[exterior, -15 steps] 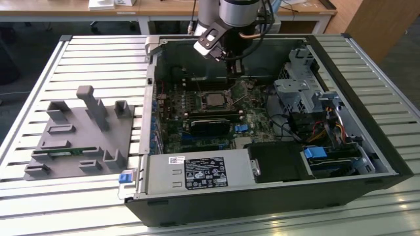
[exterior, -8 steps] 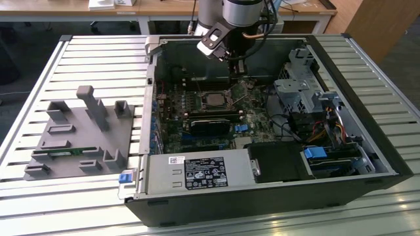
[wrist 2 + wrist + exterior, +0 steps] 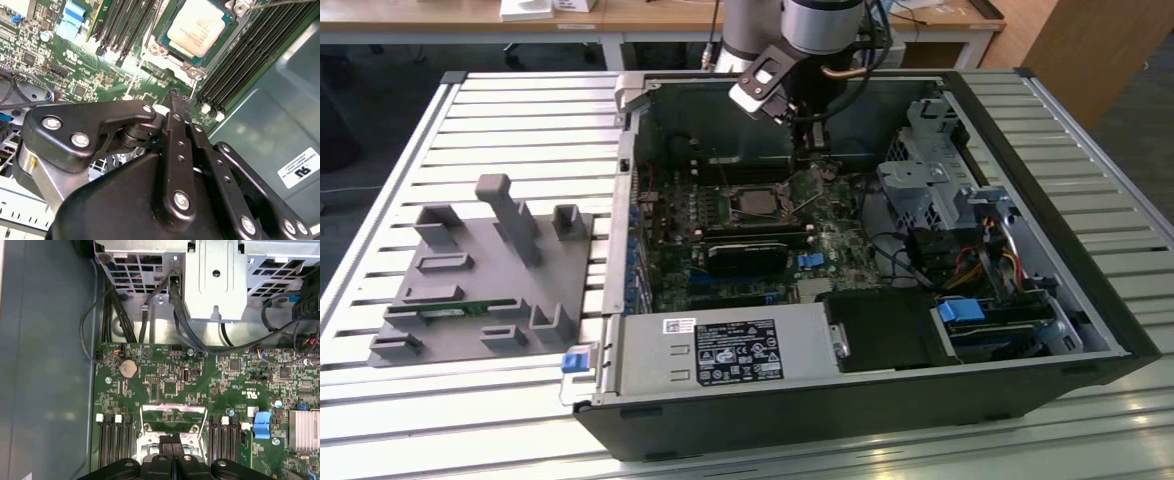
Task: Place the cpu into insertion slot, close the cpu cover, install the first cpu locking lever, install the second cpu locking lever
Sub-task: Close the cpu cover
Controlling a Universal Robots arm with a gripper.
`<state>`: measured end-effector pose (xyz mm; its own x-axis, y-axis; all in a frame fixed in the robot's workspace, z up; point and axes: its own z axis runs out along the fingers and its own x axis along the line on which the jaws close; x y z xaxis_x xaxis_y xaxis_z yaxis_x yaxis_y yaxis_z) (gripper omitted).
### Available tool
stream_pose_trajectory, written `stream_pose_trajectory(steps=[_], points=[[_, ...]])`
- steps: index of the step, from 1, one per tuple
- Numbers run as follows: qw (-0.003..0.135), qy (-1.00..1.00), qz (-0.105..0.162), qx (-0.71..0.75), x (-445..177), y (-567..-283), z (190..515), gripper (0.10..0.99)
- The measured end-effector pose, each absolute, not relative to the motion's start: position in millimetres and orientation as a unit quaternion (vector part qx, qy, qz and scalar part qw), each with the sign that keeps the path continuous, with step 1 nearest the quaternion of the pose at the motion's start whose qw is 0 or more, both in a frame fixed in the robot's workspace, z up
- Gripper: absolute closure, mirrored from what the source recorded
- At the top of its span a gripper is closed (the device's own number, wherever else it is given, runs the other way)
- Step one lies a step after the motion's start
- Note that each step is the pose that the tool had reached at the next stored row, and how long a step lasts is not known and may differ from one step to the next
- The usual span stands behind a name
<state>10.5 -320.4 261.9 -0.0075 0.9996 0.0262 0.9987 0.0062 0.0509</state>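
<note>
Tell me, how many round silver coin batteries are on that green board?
1. The coin battery sits near the green board's corner in the first wrist view. The tool may hide others.

The arm point(image 3: 821, 25), at the top centre of the exterior view, is a silver-grey tube with a darker joint band. A brownish cable point(image 3: 861, 70) loops beside it, and a pale camera block point(image 3: 761, 88) is mounted on it. In the second wrist view the end effector point(image 3: 178, 100) is matte black linkage bars (rounded at the ends) studded with silver screws point(image 3: 181, 200), beside a brushed metal body point(image 3: 27, 165).
</note>
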Motion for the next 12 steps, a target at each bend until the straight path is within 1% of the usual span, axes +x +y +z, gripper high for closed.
stream_pose_trajectory(steps=[12], points=[[0.009,0.709,0.027,0.704,16.1,-320.4,261.8,0.98]])
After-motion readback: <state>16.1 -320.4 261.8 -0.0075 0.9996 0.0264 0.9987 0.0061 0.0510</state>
